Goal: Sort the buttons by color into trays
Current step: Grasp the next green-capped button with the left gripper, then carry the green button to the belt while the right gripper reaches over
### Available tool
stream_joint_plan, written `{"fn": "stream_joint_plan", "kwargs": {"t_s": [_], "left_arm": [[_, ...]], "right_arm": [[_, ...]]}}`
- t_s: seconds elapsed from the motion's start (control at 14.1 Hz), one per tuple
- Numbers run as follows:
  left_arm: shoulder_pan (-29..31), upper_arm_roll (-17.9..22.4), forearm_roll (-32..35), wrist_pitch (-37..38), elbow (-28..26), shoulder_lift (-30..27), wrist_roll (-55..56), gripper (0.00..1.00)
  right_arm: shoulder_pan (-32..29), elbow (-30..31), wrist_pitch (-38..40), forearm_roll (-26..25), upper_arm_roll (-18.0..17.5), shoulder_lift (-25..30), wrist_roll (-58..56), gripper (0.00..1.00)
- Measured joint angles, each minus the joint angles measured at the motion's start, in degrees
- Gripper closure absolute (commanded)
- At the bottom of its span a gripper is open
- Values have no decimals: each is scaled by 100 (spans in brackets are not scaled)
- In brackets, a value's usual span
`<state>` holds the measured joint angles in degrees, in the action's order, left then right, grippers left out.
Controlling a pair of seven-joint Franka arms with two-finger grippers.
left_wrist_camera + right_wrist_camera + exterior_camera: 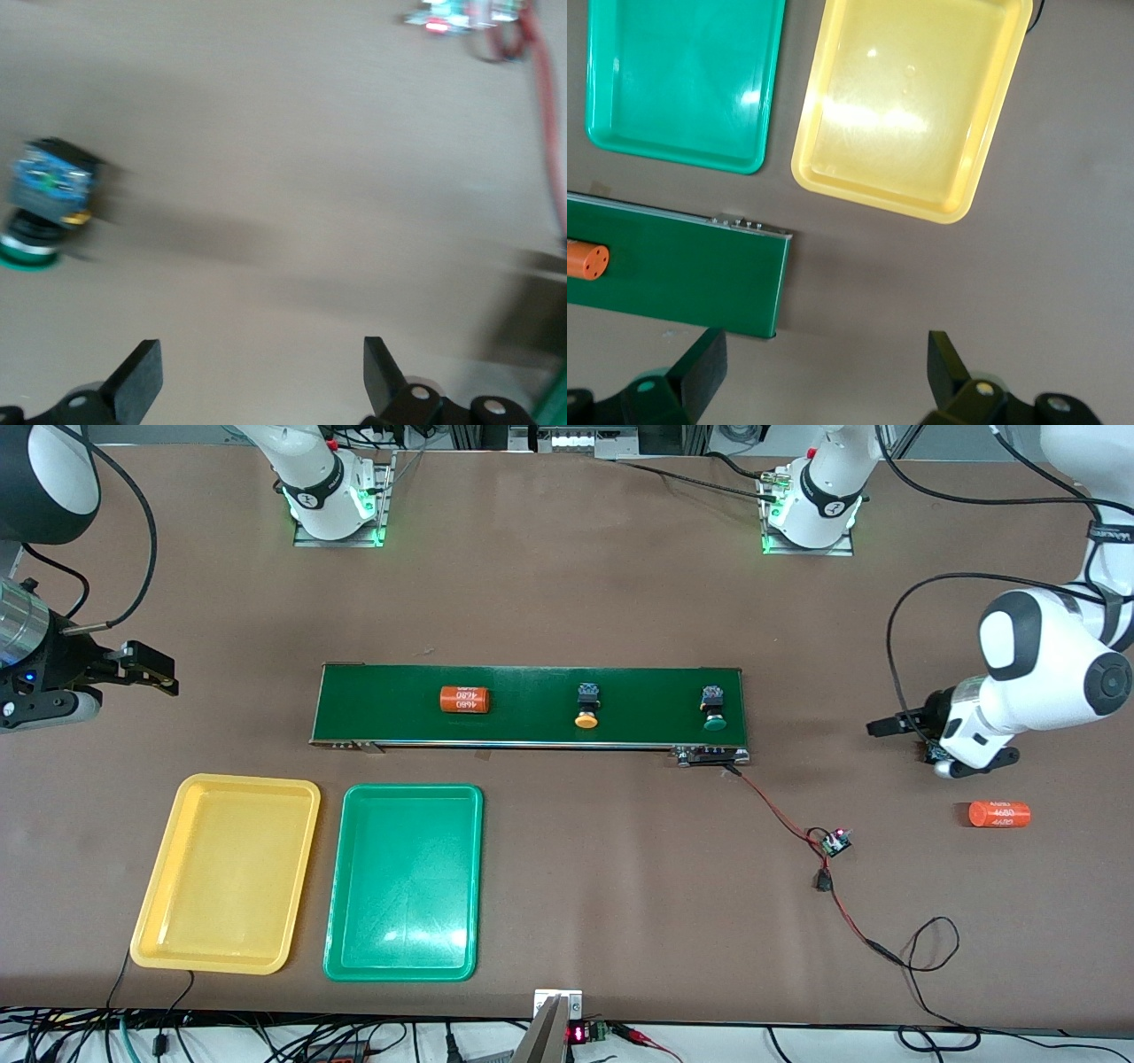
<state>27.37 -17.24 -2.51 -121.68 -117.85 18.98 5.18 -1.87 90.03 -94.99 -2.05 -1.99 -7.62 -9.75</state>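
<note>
The right tool (164, 673) hangs over bare counter (567, 584) at the right arm's end, its fingers (700, 367) spread wide with nothing between them. Both trays are empty. The yellow tray (226, 872) lies nearest that end, and the green tray (403, 881) sits just beside it, toward the middle. Farther from the front camera runs the dark green belt (532, 704). On it lie an orange cylinder (465, 699) marked 4680, then a yellow button (586, 708), then a green button (714, 710) toward the left arm's end. A red wire (780, 819) trails from the belt to a small circuit board (835, 841). The left tool (881, 727) hovers over counter where another green button lies, also wide and empty. A second orange cylinder (998, 814) lies near it on the counter.
</note>
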Motion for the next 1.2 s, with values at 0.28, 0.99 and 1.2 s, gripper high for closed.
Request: {"fn": "stream_joint_plan", "kwargs": {"t_s": [0.28, 0.99, 1.2], "left_arm": [[529, -1, 44, -26, 342, 425, -881, 0], [1016, -48, 656, -34, 1177, 1252, -2640, 0], [999, -50, 672, -183, 1177, 1482, -2675, 0]], "right_arm": [[-4, -101, 701, 70, 31, 249, 0, 0], [9, 2771, -154, 528, 3, 2910, 59, 0], [38, 3559, -664, 764, -25, 3384, 273, 0]]}}
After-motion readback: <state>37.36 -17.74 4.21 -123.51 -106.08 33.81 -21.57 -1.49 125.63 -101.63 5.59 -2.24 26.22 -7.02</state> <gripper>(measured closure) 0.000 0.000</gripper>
